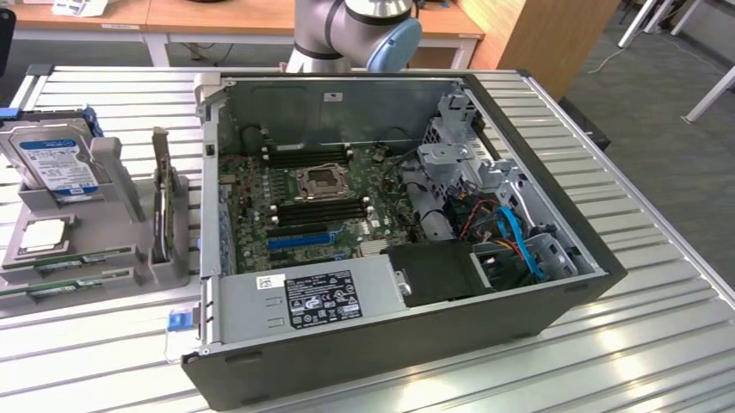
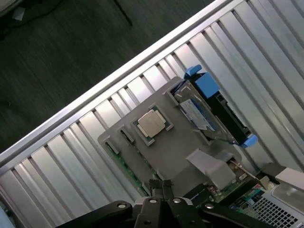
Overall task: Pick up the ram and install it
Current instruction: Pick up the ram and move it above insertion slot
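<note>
The tool point(image 2: 160, 186) hangs clenched on nothing over the grey holder point(image 2: 176, 153) on the surface point(image 2: 59, 164); the ram point(image 2: 127, 165) stands on edge in that holder, at the exterior view's left of the open case point(image 1: 402, 348). Its green edge begins just beside the tool's tips and runs lengthwise away from them along the holder's rim; the tool seems nearer one end than the middle. Counted: one arm point(image 1: 344, 26), one tool, two green sticks, one drive point(image 2: 197, 113), one chip point(image 2: 151, 124).
</note>
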### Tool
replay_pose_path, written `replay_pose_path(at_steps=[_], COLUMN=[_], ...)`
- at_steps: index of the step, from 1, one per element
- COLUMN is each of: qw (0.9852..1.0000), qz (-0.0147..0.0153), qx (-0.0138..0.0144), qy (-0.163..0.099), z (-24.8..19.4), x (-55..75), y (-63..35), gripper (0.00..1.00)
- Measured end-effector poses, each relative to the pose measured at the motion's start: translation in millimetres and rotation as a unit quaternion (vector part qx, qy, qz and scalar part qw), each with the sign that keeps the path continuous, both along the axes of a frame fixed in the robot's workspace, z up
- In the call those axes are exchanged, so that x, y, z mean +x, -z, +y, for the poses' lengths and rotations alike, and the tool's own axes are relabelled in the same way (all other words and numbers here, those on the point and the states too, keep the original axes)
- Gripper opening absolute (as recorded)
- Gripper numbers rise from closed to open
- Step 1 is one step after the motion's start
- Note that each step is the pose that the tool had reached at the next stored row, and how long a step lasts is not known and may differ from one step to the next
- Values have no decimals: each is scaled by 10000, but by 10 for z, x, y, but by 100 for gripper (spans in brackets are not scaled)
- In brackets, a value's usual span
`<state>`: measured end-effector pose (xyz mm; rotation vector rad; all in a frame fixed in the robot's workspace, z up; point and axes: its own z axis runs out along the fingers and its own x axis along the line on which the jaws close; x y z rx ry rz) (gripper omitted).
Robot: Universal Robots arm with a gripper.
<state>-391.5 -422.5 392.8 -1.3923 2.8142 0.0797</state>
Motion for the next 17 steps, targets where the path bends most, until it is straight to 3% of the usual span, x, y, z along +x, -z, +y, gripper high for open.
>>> replay_pose_path(at_steps=[4,9,13,17], qw=[9994,9968,9931,9883], qz=[0,0,0,0], qx=[0,0,0,0], qy=[-358,-804,-1171,-1528], z=[0,0,0,0], x=[0,0,0,0], y=[0,0,0,0], gripper=[10,10,10,10])
